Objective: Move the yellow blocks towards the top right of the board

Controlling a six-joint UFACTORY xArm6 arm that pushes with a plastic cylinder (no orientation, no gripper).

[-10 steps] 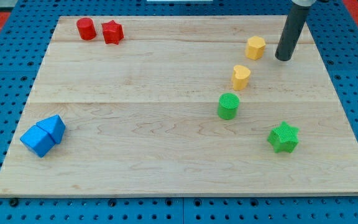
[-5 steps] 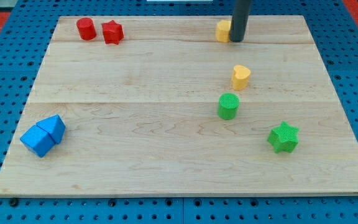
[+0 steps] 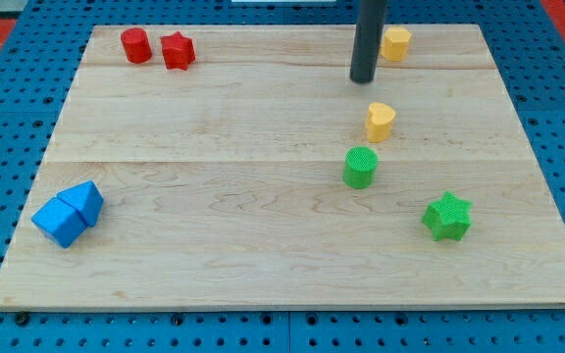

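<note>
A yellow hexagonal block point(image 3: 395, 43) lies near the board's top edge, right of centre. A yellow heart-shaped block point(image 3: 380, 121) lies lower, just above the green cylinder point(image 3: 360, 167). My tip point(image 3: 363, 77) rests on the board just left of and below the yellow hexagonal block, a small gap apart, and above the heart-shaped block. The rod rises out of the view's top.
A red cylinder point(image 3: 135, 45) and a red star point(image 3: 177, 50) sit at the top left. Two touching blue blocks point(image 3: 68, 214) lie at the lower left. A green star point(image 3: 447, 217) lies at the lower right. The wooden board point(image 3: 263, 265) rests on a blue pegboard.
The yellow hexagonal block went from the right side up-left to the top edge, then right along it. My tip swept left and now sits left-below that block.
</note>
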